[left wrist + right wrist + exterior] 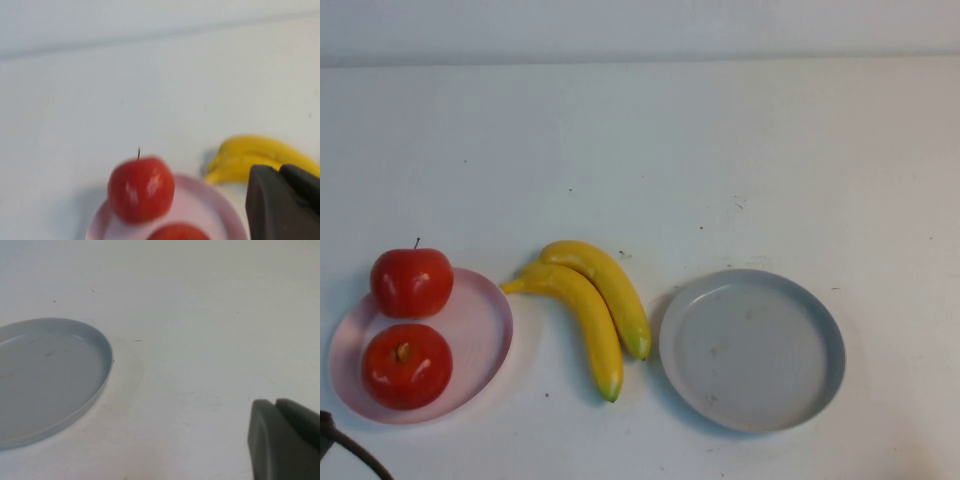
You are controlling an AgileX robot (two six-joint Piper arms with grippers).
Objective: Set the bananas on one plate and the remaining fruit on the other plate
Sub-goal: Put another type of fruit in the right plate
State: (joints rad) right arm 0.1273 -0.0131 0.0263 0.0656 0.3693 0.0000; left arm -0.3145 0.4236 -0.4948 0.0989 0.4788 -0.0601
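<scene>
Two red apples lie on the pale pink plate [480,330] at the left: one [411,282] on its far rim, one [406,365] on its near side. The joined yellow bananas [590,305] lie on the table between the plates. The grey-blue plate [752,348] at the right holds nothing. My left gripper [280,170] is shut and empty, near the pink plate [220,210], with an apple [141,189] and the bananas [255,152] ahead of it. My right gripper [276,402] is shut and empty over bare table beside the grey-blue plate [45,375]. Neither gripper shows in the high view.
A dark cable [345,452] shows at the front left corner. The white table [720,150] stretches to a wall at the back.
</scene>
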